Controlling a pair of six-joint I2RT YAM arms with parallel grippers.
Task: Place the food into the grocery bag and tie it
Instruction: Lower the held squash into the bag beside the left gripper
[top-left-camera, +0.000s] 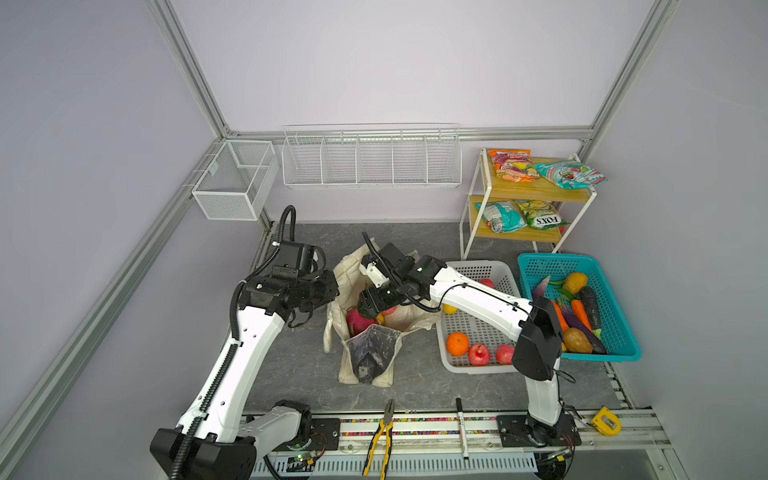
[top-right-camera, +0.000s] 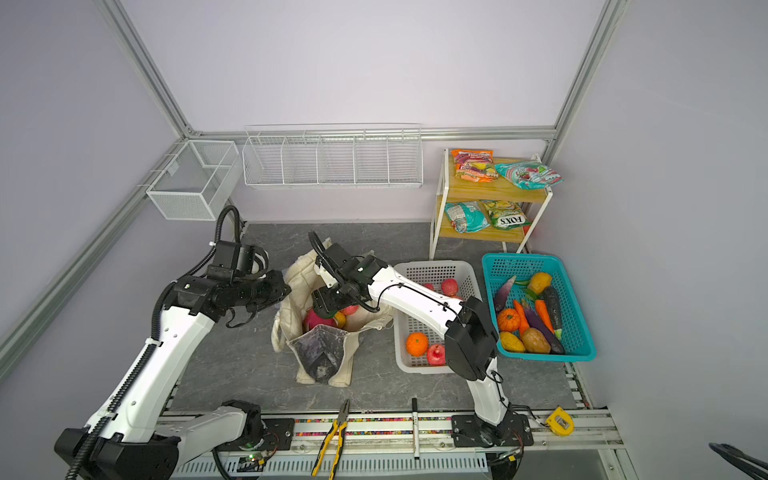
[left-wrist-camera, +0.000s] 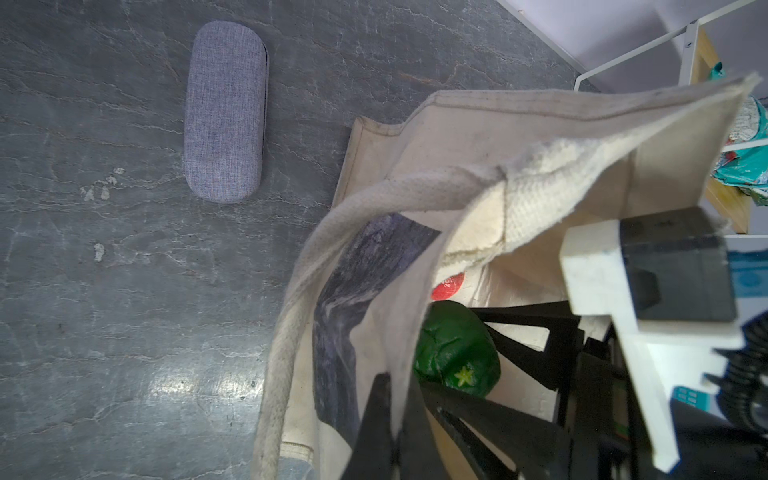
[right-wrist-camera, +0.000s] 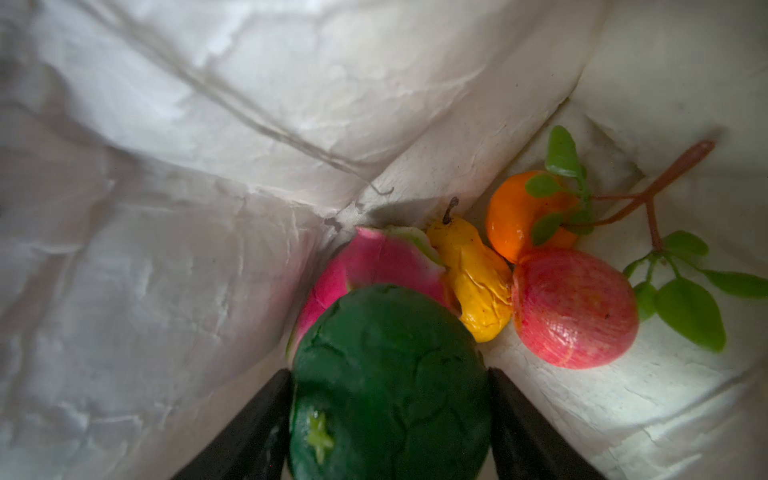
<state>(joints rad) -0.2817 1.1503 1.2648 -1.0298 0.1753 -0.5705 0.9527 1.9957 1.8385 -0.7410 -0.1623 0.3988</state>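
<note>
Pinching green fruit (right-wrist-camera: 390, 386) between right gripper (right-wrist-camera: 390, 374) jaws, inside grocery bag (right-wrist-camera: 166, 208)

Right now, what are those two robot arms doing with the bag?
The left pincer is pinched shut on the rim of the grocery bag, holding it open. The right pincer is down inside the bag, gripping a green fruit near a dragon fruit, pear, orange and apple. The white basket and teal basket hold more.
</note>
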